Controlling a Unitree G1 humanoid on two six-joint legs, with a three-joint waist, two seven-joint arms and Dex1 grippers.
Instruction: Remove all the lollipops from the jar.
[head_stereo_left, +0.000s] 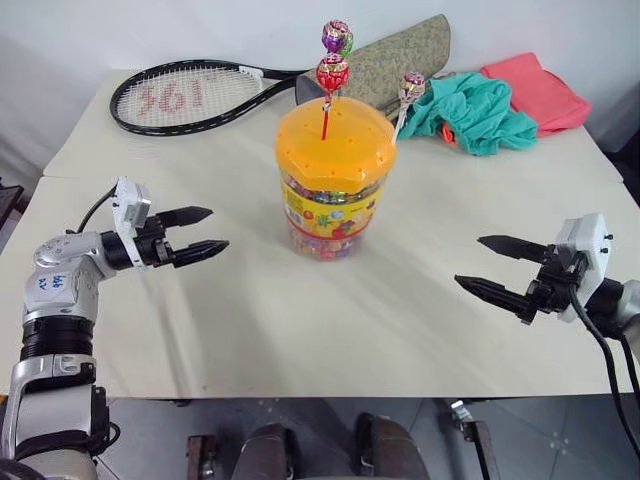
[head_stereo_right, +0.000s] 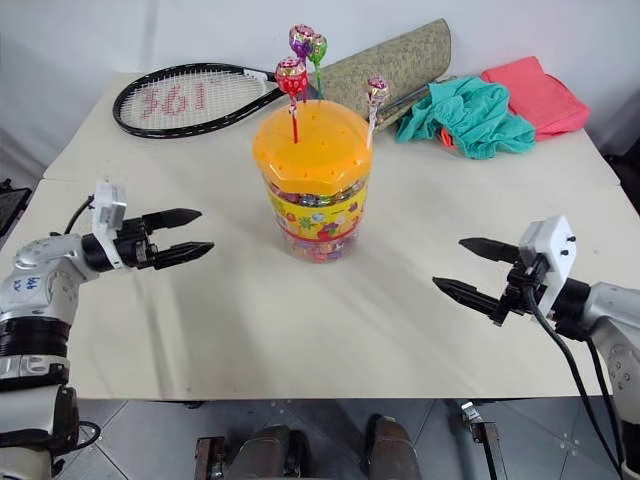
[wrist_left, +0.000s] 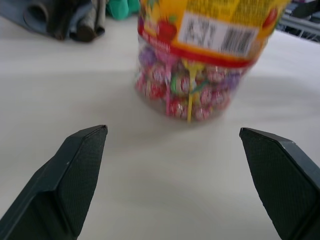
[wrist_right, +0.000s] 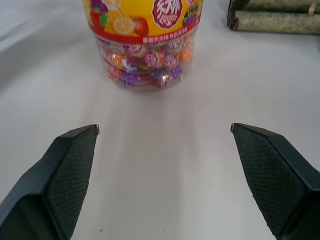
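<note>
The jar (head_stereo_left: 333, 185), a clear tub with an orange holed lid and a yellow-red label, stands upright at the middle of the white table (head_stereo_left: 300, 320). Lollipops stick up from its lid: a red one (head_stereo_left: 332, 73), a purple one (head_stereo_left: 335, 36) with a green one close behind it, and a pinkish one (head_stereo_left: 411, 88) on a white stick at the lid's right edge. My left gripper (head_stereo_left: 205, 232) is open, level, to the left of the jar and apart from it. My right gripper (head_stereo_left: 482, 263) is open, to the jar's right and nearer the front. Both point at the jar.
A tennis racket (head_stereo_left: 190, 96) lies at the back left. A rolled mat (head_stereo_left: 395, 62) lies behind the jar. Teal cloth (head_stereo_left: 475, 112) and a pink cloth (head_stereo_left: 535, 92) sit at the back right. A seam (head_stereo_left: 120, 178) crosses the left of the tabletop.
</note>
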